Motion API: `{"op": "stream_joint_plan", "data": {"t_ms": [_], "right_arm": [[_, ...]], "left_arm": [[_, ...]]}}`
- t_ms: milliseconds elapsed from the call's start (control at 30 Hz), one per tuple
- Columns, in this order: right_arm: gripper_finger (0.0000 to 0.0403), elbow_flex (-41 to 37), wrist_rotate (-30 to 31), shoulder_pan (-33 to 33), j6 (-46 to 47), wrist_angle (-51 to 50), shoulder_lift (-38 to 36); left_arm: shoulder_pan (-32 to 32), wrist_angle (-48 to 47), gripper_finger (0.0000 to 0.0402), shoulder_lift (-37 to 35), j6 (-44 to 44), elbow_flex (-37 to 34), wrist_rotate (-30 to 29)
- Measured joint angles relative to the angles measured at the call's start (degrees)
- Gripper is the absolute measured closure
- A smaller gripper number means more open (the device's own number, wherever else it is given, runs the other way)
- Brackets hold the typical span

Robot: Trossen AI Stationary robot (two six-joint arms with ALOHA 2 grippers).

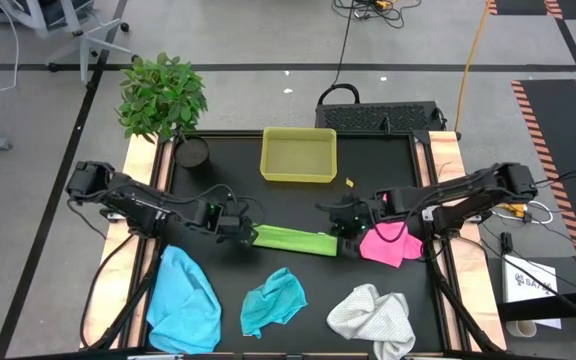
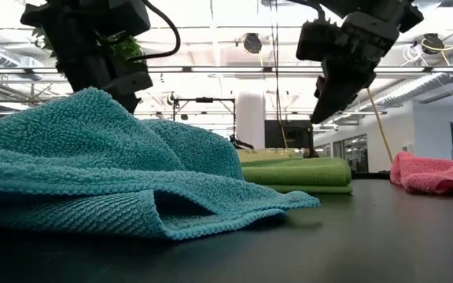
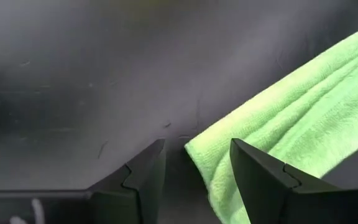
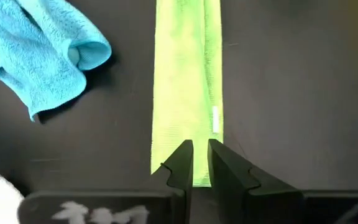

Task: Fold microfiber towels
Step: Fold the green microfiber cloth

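The lime green towel [image 1: 293, 240] lies on the black table, folded into a long narrow strip [image 4: 185, 74]. My left gripper [image 3: 197, 144] is open at the strip's left end, and the end's corner [image 3: 197, 152] lies between its fingers. My right gripper [image 4: 200, 144] hangs slightly open above the strip's right end. In the low view it [image 2: 321, 118] stands well clear of the towel [image 2: 297, 173] and holds nothing. The pink towel [image 1: 388, 243] lies crumpled just right of the right gripper. My left gripper has one finger [image 3: 260, 180] over the green towel's left end in its own wrist view. I cannot tell whether it touches the cloth. In the low view the teal towel hides the fingertips.
Along the near edge lie the light blue towel [image 1: 183, 300], the teal towel [image 1: 273, 300] and the white towel [image 1: 373, 315], all crumpled. A yellow-green tray [image 1: 298, 180] stands at the far middle. A potted plant [image 1: 163, 95] and a dark pot [image 1: 193, 152] are at the far left.
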Motion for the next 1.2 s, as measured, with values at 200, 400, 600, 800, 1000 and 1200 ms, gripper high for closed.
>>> {"op": "stream_joint_plan", "data": {"t_ms": [200,400,600,800,1000,1200], "right_arm": [[0.0367,0.0,0.0,0.0,-0.4,2.5,0.1],[0.0367,0.0,-0.8,0.2,0.5,3.9,2.4],[0.0367,0.0,-3.3,1.9,2.0,9.2,7.6],[0.0367,0.0,-2.6,2.0,3.2,10.3,8.3],[0.0367,-0.3,-1.4,2.0,3.1,10.1,8.8],[0.0378,-2.0,-1.5,2.0,3.6,10.2,9.0]], "left_arm": [[1.3,1.0,0.022,-0.3,0.9,0.0,-0.7],[1.2,11.9,0.022,-0.7,3.4,0.0,3.5],[-0.8,13.4,0.022,-0.2,4.9,0.0,5.6],[-3.6,13.2,0.022,0.0,5.9,-0.4,8.1],[-4.3,12.1,0.022,2.6,5.1,-0.8,6.9],[-3.1,11.3,0.022,4.2,4.4,-0.8,5.0]]}}
